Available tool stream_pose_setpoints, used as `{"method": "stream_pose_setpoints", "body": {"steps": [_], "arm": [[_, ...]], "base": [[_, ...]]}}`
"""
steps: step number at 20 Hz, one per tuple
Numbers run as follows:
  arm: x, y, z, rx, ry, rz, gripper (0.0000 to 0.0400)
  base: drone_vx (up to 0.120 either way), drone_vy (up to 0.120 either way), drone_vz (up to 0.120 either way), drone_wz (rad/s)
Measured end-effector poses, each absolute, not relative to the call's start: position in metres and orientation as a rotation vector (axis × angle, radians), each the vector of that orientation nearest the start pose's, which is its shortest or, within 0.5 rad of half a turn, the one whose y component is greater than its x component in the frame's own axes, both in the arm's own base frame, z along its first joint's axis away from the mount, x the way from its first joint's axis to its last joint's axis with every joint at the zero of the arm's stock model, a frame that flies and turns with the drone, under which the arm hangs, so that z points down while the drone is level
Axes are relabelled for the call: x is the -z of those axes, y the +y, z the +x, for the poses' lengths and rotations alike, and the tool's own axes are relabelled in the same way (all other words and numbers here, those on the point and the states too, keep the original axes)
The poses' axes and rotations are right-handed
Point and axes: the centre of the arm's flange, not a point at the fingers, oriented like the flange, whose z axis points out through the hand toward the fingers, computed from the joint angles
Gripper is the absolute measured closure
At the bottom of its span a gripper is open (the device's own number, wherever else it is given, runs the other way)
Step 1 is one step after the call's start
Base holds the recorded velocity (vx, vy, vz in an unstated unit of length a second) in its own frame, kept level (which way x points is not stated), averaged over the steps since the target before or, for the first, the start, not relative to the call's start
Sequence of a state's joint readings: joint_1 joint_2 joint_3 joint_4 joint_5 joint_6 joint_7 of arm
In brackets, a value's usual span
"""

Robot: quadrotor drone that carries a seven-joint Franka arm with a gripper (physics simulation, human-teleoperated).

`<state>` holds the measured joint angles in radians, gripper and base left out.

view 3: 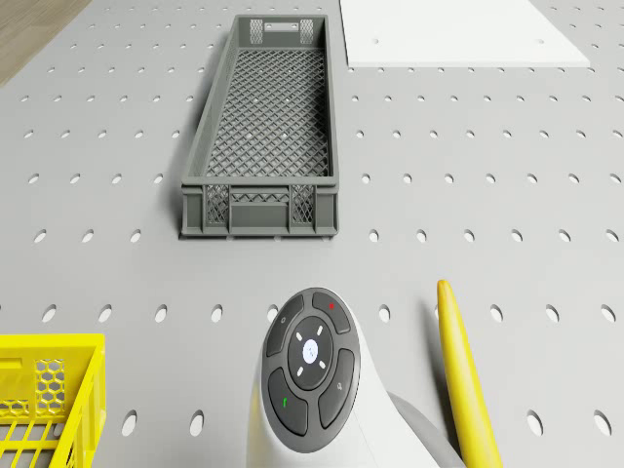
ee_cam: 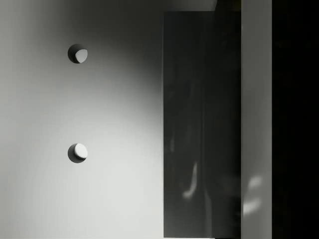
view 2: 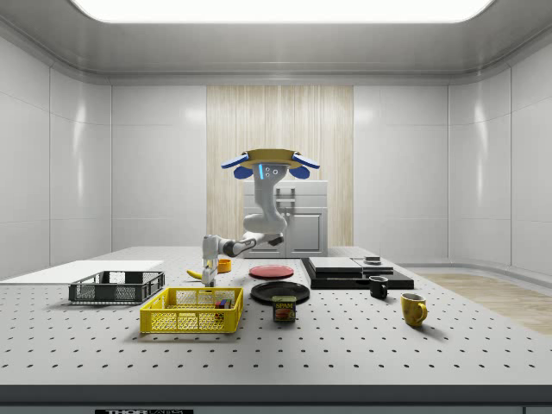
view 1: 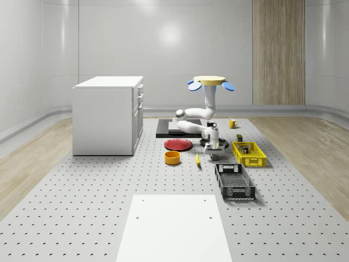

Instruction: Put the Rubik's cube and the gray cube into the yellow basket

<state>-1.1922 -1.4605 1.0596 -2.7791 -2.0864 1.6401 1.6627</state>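
The perforated tabletop (view 1: pixel 82 207) carries a white cabinet (view 1: pixel 108 114) toward its far left side in the whole-scene view, and the drone (view 1: pixel 210 82) hovers above the middle of the tabletop's far half, with the arm (view 1: pixel 203 114) folded down beneath it. The gray crate (view 1: pixel 234 182) sits nearer the camera-side edge, the yellow basket (view 1: pixel 248 153) just beyond it toward the right edge. In the side view the yellow basket (view 2: pixel 191 310) already holds a multicoloured block, judged to be the Rubik's cube (view 2: pixel 222 304). A red plate (view 1: pixel 178 144), an orange bowl (view 1: pixel 172 158) and a banana (view 1: pixel 197 160) lie near the arm. The end effector (view 1: pixel 213 154) hangs low over the tabletop between the banana and the yellow basket; in the wrist view a dark gray flat-faced body, probably the gray cube (ee_cam: pixel 202 124), sits close before the camera on the perforated surface. Whether the fingers are spread or closed on it cannot be told. Risks: an off-centre closure could push the cube away across the smooth surface; drone sway could drag the fingers against the tabletop; a low carry could clip the basket's wall.
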Motion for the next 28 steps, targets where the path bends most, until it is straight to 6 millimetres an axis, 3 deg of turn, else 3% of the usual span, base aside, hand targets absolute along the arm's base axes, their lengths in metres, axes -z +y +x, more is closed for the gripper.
{"method": "stream_pose_setpoints", "body": {"steps": [4, 10, 19, 28], "arm": [[-0.573, 0.000, 0.307, -0.786, -0.002, 0.000, 0.0149], [-0.555, 0.000, 0.307, -0.786, -0.002, 0.001, 0.0150], [-0.548, 0.000, 0.307, -0.786, -0.002, 0.001, 0.0150], [-0.547, 0.000, 0.307, -0.786, -0.002, 0.001, 0.0150]], "base": [[0.000, 0.000, 0.010, 0.000], [0.000, 0.000, 0.120, 0.000], [0.000, 0.000, 0.107, 0.000], [0.000, 0.120, 0.000, 0.000]]}}
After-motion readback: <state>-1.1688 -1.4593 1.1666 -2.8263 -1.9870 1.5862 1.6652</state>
